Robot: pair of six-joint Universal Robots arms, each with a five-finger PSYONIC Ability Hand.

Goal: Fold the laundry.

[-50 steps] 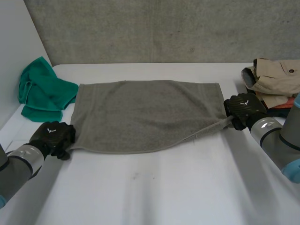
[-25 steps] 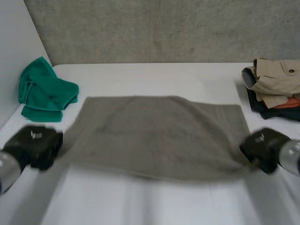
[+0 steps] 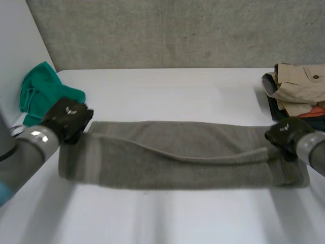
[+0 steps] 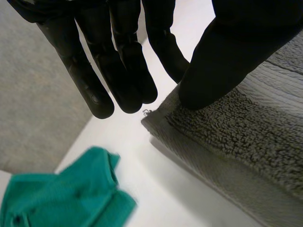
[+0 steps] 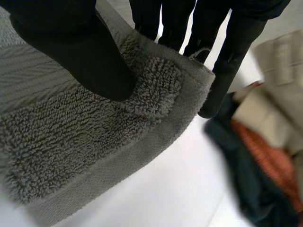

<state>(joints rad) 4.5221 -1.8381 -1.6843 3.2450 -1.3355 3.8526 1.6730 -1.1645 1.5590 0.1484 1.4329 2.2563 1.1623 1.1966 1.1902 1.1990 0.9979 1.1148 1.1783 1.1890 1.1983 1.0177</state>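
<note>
While you watch from the head camera, the grey terry towel [image 3: 177,160] stretches across the middle of the frame as a long, narrow band. Its long axis runs from left to right, roughly parallel to the concrete wall [image 3: 167,30] at the top. It lies doubled lengthwise on the white table [image 3: 167,91], and you can see the upper layer's edge sagging in a shallow curve between the two ends.

At the left end of the band, the left hand [image 3: 66,119] has hold of a corner. From the left wrist camera [image 4: 236,42] you see its thumb pressed down on the looped pile of the towel [image 4: 246,142]. The fingers [image 4: 118,61] reach straight past the corner's hem, so the cloth is pinched between thumb and fingers.

At the right end, the right hand [image 3: 285,133] grips the matching corner. In the right wrist camera [image 5: 71,47] the thumb sits on top of the towel [image 5: 71,142] and the fingers [image 5: 232,52] run beneath its flat woven border, clamping it.

The towel's surface is thick, nubbly terry with a smoother band near each short end.

In the upper left of the head frame, a crumpled green cloth [image 3: 43,96] lies behind the left hand. The left wrist camera shows it beyond the fingertips [image 4: 71,194]. At the right edge you have a pile of clothes [image 3: 297,86], with a beige garment on top and orange and dark fabric under it. It appears beyond the right hand's fingers in that wrist camera [image 5: 270,142].
</note>
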